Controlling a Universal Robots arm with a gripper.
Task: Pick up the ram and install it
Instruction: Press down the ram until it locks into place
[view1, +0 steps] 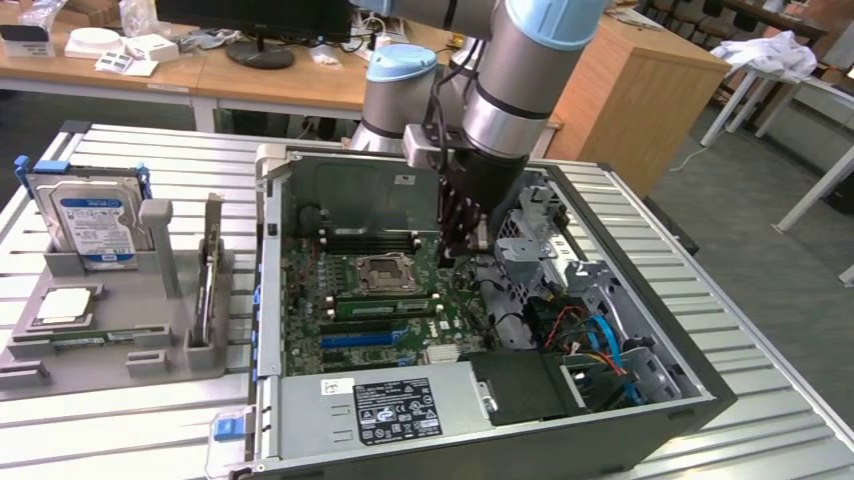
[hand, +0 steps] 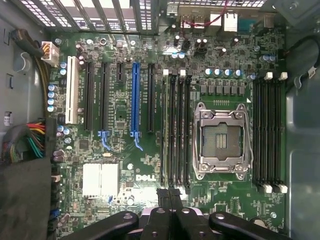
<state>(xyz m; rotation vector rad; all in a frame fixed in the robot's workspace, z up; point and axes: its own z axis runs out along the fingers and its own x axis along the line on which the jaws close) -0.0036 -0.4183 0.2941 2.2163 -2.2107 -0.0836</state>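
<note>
Ram in its slot – empty, clenched gripper above

The ram (view1: 382, 306) looks seated in a memory slot beside the open CPU socket (hand: 221, 140). The gripper (hand: 170, 196) hangs over that slot's end, fingers clenched together on nothing. The risk – a push at one end could leave the stick crooked or unlatched, and a sideways drift could graze the socket's bare pins.

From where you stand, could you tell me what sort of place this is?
Likely a robotics lab for computer assembly: an open PC case on a slatted metal table, a hard drive in a fixture, desks behind.
</note>
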